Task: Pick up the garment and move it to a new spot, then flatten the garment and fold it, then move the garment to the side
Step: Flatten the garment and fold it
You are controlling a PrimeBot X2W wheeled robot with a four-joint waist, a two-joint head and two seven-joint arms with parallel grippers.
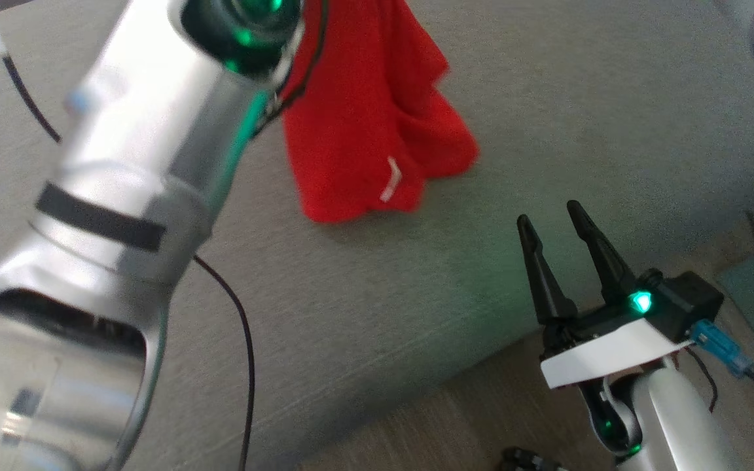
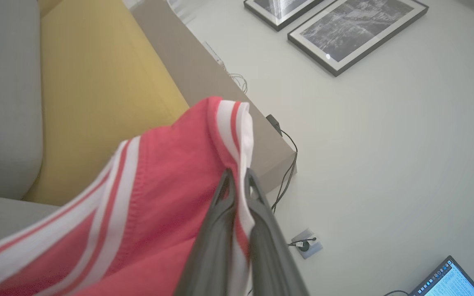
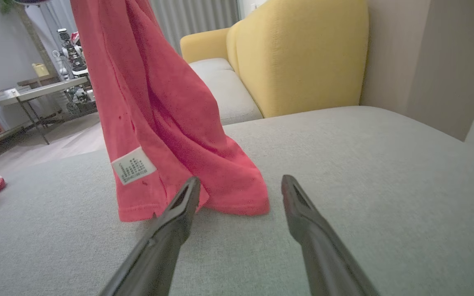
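Above the grey sofa cushion (image 3: 364, 164), the red garment (image 3: 159, 123) hangs in a long bunched drape from the left claw (image 2: 239, 176), whose jaws are pinched tight on the white-and-red striped band at the garment's top edge. Its lower hem, with a white label (image 3: 133, 165) just above it, reaches down to the cushion and appears to brush the fabric there. Toward the cushion's near edge the right claw (image 1: 548, 212) sits low with its jaws spread wide and nothing between them, its tips pointing at the hem but apart from it.

By my reading the first step is in hand: the garment is picked up and not yet set down at a new spot. What comes next calls for carrying it across the cushion and lowering it so the cloth trails out rather than piling. Flattening will likely need the empty right claw to take a second corner, since one grip leaves the cloth folded on itself.
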